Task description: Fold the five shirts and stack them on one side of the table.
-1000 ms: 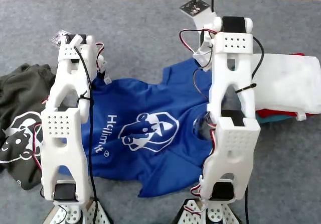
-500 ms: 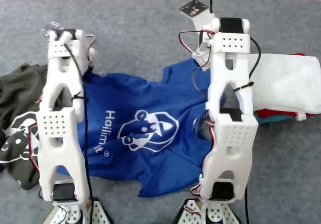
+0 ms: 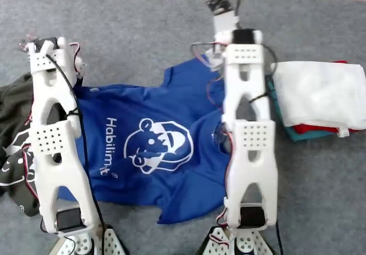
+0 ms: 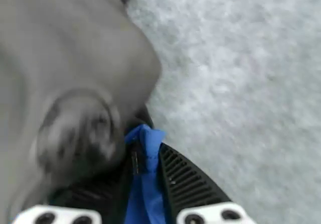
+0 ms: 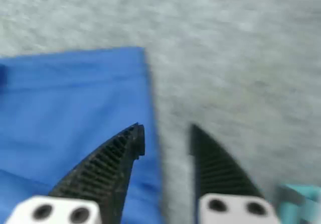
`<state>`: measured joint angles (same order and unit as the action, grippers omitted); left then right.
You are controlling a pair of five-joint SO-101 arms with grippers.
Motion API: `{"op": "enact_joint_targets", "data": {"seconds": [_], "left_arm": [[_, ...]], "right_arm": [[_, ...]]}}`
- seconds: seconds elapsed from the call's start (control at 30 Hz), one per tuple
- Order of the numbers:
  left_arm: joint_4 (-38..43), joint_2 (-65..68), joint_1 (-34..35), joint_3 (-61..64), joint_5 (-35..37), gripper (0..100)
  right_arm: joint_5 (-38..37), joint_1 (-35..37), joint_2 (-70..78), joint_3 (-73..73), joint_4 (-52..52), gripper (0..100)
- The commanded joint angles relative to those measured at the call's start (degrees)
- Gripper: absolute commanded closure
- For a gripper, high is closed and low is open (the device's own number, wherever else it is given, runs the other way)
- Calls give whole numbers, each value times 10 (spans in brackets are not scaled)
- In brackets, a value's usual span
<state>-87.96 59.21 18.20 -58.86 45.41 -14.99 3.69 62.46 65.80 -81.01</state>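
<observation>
A blue shirt [image 3: 171, 106] with a white print lies spread face up in the middle of the grey table [image 3: 143, 32]. My left gripper [image 3: 77, 73] is at its far left corner, shut on a fold of the blue shirt [image 4: 144, 148]. My right gripper [image 3: 214, 58] is open at the shirt's far right sleeve. One of its fingers [image 5: 120, 156] is over the blue shirt [image 5: 65, 113], the other over bare table. A dark grey shirt [image 3: 12, 112] lies crumpled at the left, partly under my left arm.
At the right edge sits a stack of folded shirts, white [image 3: 320, 92] on top, with red and teal [image 3: 297, 130] below. A corner of the teal shirt [image 5: 298, 204] shows beside my right gripper. The far strip of table is bare carpet.
Both arms have moved left, and the left gripper has dragged the blue shirt left with it. The right arm has come off the stack's edge.
</observation>
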Motion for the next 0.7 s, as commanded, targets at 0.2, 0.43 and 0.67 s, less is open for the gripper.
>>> {"op": "enact_joint_targets", "data": {"seconds": [0.2,0.43,0.67], "left_arm": [[-2,48,26,-116,-22,971],[-26,67,26,-140,-24,971],[-15,67,44,-138,-41,971]], "right_arm": [[43,39,30,208,-185,879],[27,46,16,180,-203,984],[25,69,-33,-60,-202,985]]}}
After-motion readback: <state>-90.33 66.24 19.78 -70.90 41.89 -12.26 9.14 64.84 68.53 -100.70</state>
